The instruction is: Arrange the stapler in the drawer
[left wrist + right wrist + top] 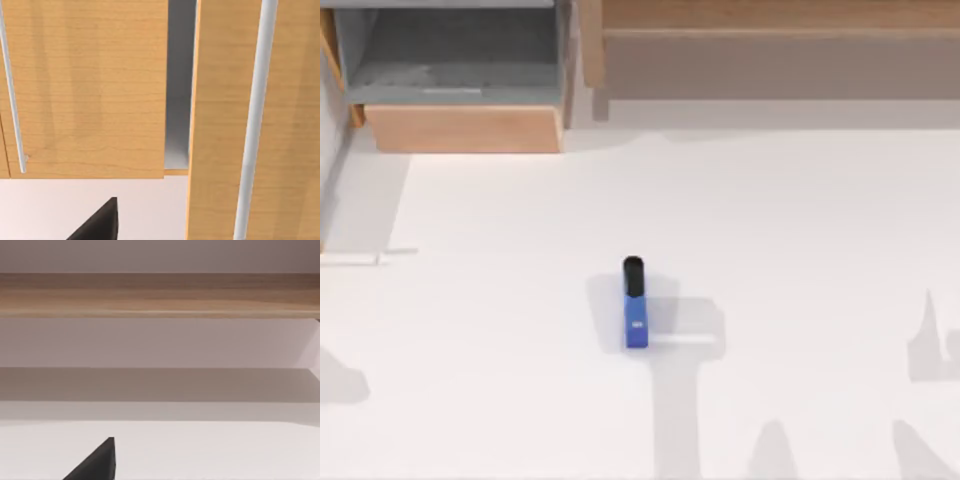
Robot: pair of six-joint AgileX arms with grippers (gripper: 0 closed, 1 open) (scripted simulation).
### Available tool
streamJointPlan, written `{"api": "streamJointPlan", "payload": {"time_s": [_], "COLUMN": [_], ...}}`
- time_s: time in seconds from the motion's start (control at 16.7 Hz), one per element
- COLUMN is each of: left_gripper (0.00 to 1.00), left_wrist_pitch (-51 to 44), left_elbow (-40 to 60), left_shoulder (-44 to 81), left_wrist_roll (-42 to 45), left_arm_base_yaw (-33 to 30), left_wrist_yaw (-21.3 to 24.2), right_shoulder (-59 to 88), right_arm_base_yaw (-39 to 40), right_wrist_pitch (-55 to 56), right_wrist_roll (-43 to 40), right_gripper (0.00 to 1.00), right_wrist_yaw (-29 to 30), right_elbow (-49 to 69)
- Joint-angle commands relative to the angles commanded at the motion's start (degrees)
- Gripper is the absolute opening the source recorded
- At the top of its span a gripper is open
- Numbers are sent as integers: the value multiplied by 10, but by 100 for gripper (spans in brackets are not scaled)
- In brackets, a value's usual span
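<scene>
While nothing touches it, the big white counter (800,250) spreads out wide, with grey shadows lying along its near edge. Along the far edge on the right runs a long wood-and-grey shelf unit (770,50). At the far left corner sits the drawer (460,128), pulled out toward the middle of the counter. It has a light wooden front and grey walls and floor inside, and nothing can be seen lying in it.

Near the middle of the counter, well apart from the drawer, lies the stapler (635,305). It is a small, thin blue bar, much smaller than the drawer. Its far end is black and round, and a tiny white mark sits on the blue part close to the near end. It lies flat and points straight toward the far edge.

From the left wrist view, a dark fingertip of the left hand (100,225) pokes up in front of wooden panels (85,90) with thin silver handles (252,120). From the right wrist view, a dark fingertip of the right hand (97,462) shows in front of the shelf unit. I cannot tell how far open either hand is, and nothing is seen held in them.
</scene>
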Motion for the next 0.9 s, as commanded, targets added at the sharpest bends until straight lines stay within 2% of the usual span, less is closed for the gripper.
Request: {"api": "streamJointPlan", "payload": {"time_s": [0.24,0.42,0.66,0.9], "left_gripper": [100,100,100,100], "left_wrist_pitch": [-6,-52,-196,-434], "left_elbow": [-2,-20,15,137], "left_shoulder": [-3,-40,-96,-96], "left_wrist_roll": [-5,-53,-186,-382], "left_arm_base_yaw": [-8,-60,-202,-379], "left_wrist_yaw": [2,21,25,-29], "right_shoulder": [0,0,0,0], "right_arm_base_yaw": [0,0,0,0], "right_wrist_pitch": [0,0,0,0], "right_wrist_roll": [0,0,0,0], "right_gripper": [100,100,100,100], "right_wrist_yaw": [0,0,0,0], "right_elbow": [0,0,0,0]}}
